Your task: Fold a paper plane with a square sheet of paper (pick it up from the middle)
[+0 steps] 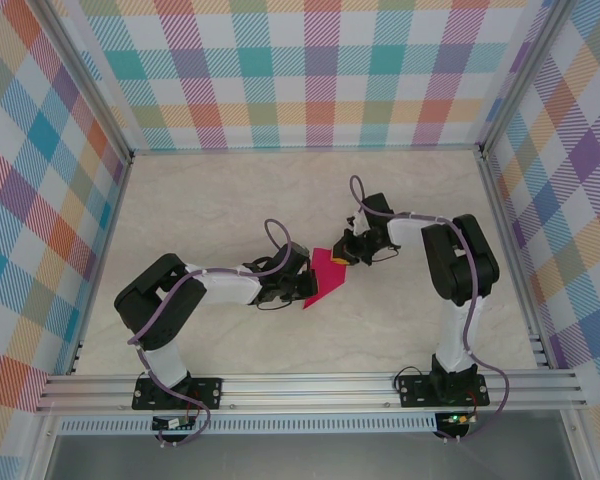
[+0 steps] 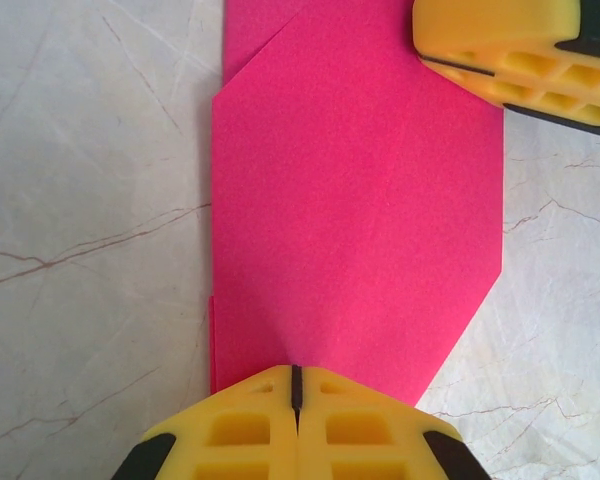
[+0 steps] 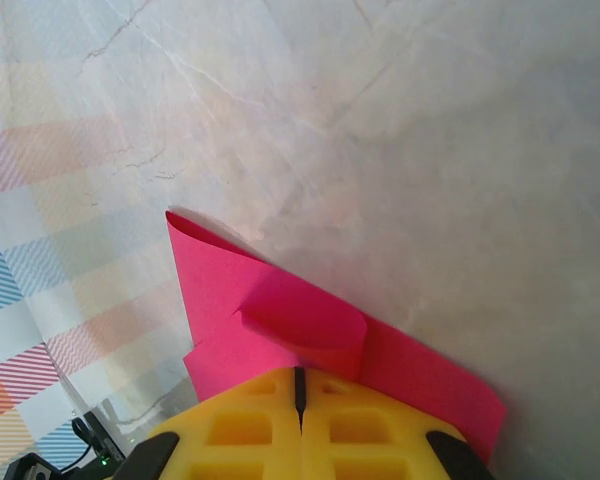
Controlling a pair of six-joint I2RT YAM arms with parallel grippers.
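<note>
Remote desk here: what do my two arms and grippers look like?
The left arm and right arm are black at the joints with white links and looping purple cables. The left gripper and right gripper have yellow, grid-ribbed fingers.

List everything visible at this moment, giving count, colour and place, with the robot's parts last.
sheet of paper: one, magenta-pink, partly folded, mid-table between the two grippers.
table: one, pale marbled beige, under everything.
walls: three, pastel plaid, at the left, back and right of the table.
frame rail: one, silver metal, along the near edge by the arm bases.
left arm: one, black and white, near left.
right arm: one, black and white, near right.
left gripper: one, yellow fingers, shut on one end of the paper.
right gripper: one, yellow fingers, shut on the opposite end.
</note>
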